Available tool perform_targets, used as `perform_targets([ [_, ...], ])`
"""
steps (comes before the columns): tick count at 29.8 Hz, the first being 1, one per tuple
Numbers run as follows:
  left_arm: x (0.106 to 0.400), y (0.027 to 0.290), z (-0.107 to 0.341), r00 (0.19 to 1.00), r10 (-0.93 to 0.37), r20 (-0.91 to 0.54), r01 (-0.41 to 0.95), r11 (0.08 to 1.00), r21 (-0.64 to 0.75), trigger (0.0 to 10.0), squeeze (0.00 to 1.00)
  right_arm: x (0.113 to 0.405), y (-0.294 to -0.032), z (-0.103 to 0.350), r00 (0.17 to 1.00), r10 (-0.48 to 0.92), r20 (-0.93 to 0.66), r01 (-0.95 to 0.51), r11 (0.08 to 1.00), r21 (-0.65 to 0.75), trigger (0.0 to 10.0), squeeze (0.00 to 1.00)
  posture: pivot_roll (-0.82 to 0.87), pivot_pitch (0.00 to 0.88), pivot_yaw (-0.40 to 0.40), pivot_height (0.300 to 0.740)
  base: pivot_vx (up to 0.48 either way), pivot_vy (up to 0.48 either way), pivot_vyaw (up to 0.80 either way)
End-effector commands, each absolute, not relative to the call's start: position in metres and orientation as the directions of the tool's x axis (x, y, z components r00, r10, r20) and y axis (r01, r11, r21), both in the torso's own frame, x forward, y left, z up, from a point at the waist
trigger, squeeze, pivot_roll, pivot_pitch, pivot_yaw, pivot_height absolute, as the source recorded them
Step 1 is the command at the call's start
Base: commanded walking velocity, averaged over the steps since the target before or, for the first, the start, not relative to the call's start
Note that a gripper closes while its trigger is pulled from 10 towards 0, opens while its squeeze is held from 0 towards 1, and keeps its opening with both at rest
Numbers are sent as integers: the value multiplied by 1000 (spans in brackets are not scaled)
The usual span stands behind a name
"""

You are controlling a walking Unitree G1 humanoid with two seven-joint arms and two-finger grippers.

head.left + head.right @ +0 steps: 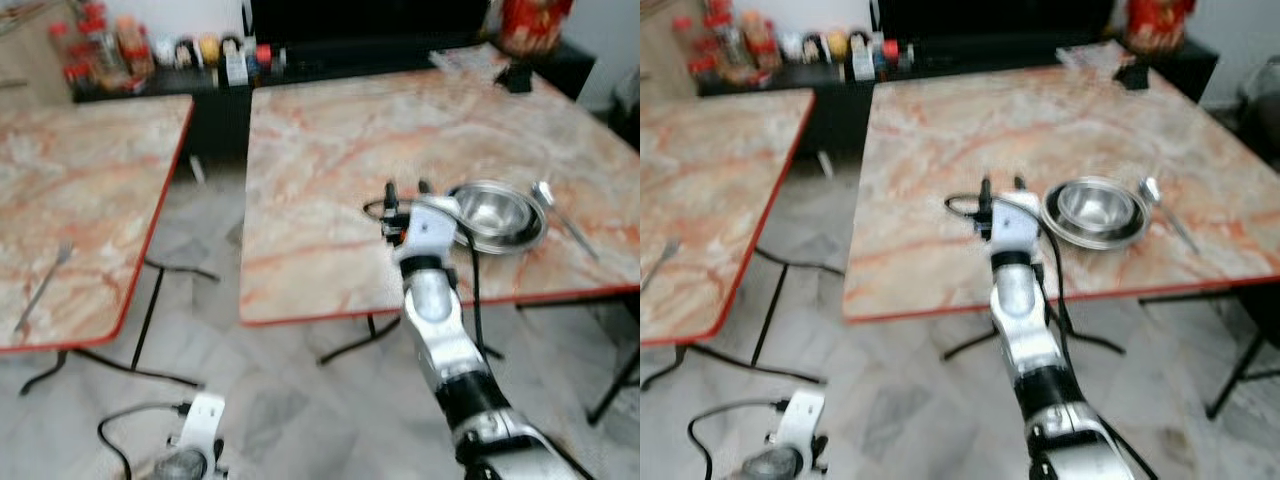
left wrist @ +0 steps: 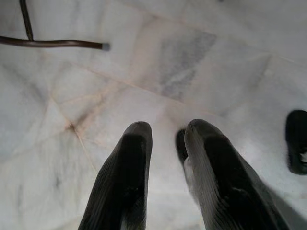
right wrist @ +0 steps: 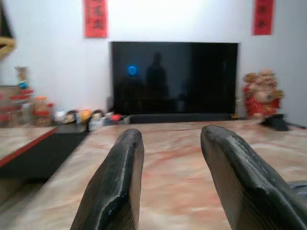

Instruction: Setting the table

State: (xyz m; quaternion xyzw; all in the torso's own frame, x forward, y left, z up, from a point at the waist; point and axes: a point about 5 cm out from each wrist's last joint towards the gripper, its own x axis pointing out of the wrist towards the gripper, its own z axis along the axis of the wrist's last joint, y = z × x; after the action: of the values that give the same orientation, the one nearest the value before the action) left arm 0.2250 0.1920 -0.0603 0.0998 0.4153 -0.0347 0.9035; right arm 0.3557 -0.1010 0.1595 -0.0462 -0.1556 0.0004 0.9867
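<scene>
the right claw [image 1: 407, 187] is held open and empty over the surface [image 1: 330, 150], best aimed squarely before the bowl [image 1: 492, 210] is approached.

my right arm [image 1: 440, 320] is built from silver cylindrical segments with a black band at the joint near its base, and a white housing forms the wrist. a thin black cable loops out from that wrist and runs back along the arm. a small orange-red marking sits on the side of the white housing. my right gripper [image 1: 406, 187] ends in two long black fingers [image 3: 115, 187] with a matte, rounded, tapering surface. my left arm [image 1: 200, 430] shows a white housing with a black cable curling from it. my left gripper [image 2: 165, 139] carries the same two black fingers [image 2: 127, 177], faintly ribbed along their length.
</scene>
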Motion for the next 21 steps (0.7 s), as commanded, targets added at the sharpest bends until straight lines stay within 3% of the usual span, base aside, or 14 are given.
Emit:
perform_targets([
  [1, 216, 201, -65, 629, 48, -776, 129, 978, 165, 10000, 0, 357, -89, 163, 950, 55, 306, -25, 995, -101, 10000, 0, 27, 83, 32, 740, 0, 480, 0],
  [21, 215, 203, -65, 628, 53, -776, 130, 976, 172, 10000, 0, 345, -114, 118, 986, 9, 168, 12, 992, -124, 10000, 0, 33, 84, 30, 740, 0, 480, 0],
])
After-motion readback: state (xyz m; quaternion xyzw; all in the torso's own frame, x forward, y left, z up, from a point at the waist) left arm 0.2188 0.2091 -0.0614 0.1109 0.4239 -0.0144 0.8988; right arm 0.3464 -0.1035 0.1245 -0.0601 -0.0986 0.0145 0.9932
